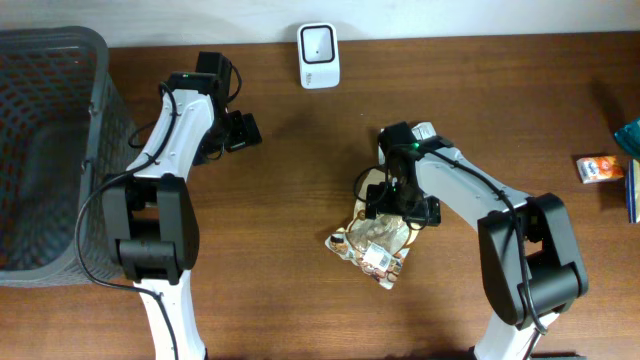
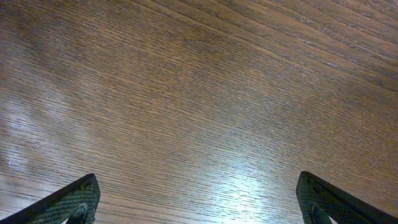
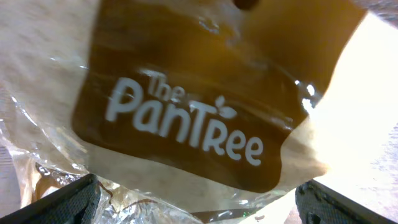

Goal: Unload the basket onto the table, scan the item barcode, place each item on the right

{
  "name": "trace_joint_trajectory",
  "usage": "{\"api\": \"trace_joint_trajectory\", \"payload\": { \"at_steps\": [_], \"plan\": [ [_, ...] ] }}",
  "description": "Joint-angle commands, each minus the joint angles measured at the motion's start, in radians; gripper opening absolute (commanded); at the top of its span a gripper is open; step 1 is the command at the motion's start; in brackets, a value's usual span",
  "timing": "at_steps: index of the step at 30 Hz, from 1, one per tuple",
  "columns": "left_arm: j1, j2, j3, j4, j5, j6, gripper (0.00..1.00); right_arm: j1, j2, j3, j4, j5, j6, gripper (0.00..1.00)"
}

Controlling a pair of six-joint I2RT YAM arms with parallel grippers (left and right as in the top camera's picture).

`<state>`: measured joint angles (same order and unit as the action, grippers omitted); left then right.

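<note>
Brown wood of the bench carries the snack bag, lying under the right tool, whose fingers stand wide apart, clamping nothing — so I judge the task barely begun: grasping it and showing it to the white scanner are left. Left tool is also spread, over bare wood. Only the right wrist view shows the "PanTree" print — only the overhead shows the scanner.

White lettering reading "The PanTree", with a small leaf sign above the last letters, stands on the brown front of the snack bag. In the overhead view, the white label at the bag's five o'clock corner is too small to read.
</note>
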<state>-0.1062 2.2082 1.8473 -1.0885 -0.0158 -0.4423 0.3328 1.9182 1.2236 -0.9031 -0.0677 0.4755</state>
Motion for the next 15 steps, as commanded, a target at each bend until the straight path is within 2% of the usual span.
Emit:
{"api": "trace_joint_trajectory", "payload": {
  "at_steps": [1,4,5,6,7,12,15],
  "plan": [
    [-0.002,-0.030,-0.004,-0.002,-0.007,0.002,0.99,0.001,0.016,-0.043,0.029,0.027,0.013,1.00],
    [-0.002,-0.030,-0.004,-0.002,-0.007,0.002,0.99,0.001,0.021,-0.047,0.041,0.027,0.013,0.96],
    [-0.002,-0.030,-0.004,-0.002,-0.007,0.002,0.99,0.001,0.021,-0.046,0.045,0.027,0.013,0.90],
    [-0.002,-0.030,-0.004,-0.001,-0.007,0.002,0.99,0.001,0.021,-0.046,0.048,0.027,0.013,0.75],
    [-0.002,-0.030,-0.004,-0.002,-0.007,0.002,0.99,0.001,0.021,-0.046,0.048,0.026,0.013,0.66],
    [-0.002,-0.030,-0.004,-0.001,-0.007,0.002,0.99,0.000,0.021,-0.028,0.047,0.016,0.013,0.37],
    [-0.002,-0.030,-0.004,-0.002,-0.007,0.002,0.99,0.000,0.021,-0.002,0.035,0.012,0.013,0.36]
  ]
}}
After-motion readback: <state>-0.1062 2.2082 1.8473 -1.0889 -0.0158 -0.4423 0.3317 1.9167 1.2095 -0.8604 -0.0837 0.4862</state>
